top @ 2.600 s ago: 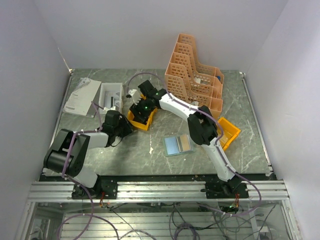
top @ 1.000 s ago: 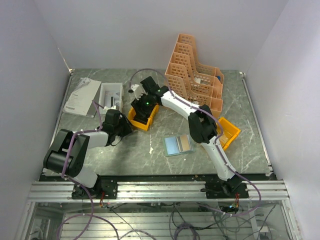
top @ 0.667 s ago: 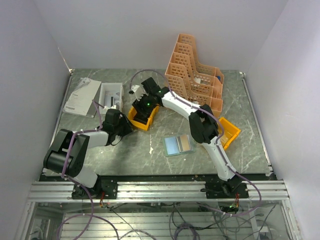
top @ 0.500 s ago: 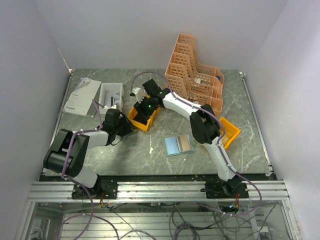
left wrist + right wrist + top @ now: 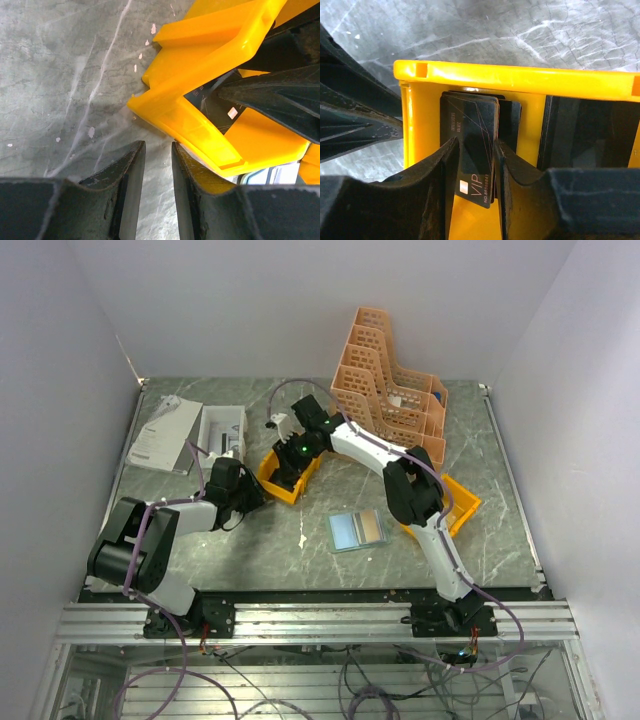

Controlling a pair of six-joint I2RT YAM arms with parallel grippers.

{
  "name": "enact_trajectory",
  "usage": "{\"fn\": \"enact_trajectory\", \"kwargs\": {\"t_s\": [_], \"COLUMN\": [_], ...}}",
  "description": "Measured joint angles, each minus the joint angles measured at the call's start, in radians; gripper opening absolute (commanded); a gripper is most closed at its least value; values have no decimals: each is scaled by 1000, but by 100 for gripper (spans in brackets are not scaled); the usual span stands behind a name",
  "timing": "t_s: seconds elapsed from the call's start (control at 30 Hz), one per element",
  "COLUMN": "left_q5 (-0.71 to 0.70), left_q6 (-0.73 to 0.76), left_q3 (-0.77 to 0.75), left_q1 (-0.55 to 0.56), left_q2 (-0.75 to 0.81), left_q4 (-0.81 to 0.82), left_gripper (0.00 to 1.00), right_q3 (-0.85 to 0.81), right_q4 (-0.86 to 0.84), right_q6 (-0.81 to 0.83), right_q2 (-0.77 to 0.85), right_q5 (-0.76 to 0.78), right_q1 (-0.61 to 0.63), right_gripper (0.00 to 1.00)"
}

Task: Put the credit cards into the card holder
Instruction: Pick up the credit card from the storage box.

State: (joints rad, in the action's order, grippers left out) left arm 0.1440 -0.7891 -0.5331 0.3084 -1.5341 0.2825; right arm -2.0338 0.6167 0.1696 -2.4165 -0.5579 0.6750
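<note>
Credit cards point(image 5: 470, 120), thin dark rectangles, stand in the yellow plastic bin point(image 5: 520, 80), under parted right jaws that we see lifted slightly: they are still lining up to grasp. Left jaws sit barely parted and empty beside that bin; the soft grey-green card holder point(image 5: 357, 530) lies nearby.

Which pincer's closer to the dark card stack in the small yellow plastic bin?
Right. The right pincer is down in the small yellow plastic bin, straddling the dark card stack. The left pincer sits outside the bin, by its corner.
</note>
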Motion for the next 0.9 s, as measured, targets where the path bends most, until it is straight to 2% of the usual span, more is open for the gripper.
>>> {"fn": "enact_trajectory", "kwargs": {"t_s": [0.47, 0.9], "left_q5": [0, -1], "left_q6": [4, 10], "left_q3": [-3, -14], "left_q1": [0, 0], "left_q2": [0, 0], "left_q4": [-3, -20], "left_gripper": [40, 40], "right_q3": [48, 46], "right_q4": [-16, 6], "right_q6": [-80, -80], "right_q2": [80, 69], "right_q5": [-136, -109], "right_q1": [5, 8], "right_gripper": [28, 27]}}
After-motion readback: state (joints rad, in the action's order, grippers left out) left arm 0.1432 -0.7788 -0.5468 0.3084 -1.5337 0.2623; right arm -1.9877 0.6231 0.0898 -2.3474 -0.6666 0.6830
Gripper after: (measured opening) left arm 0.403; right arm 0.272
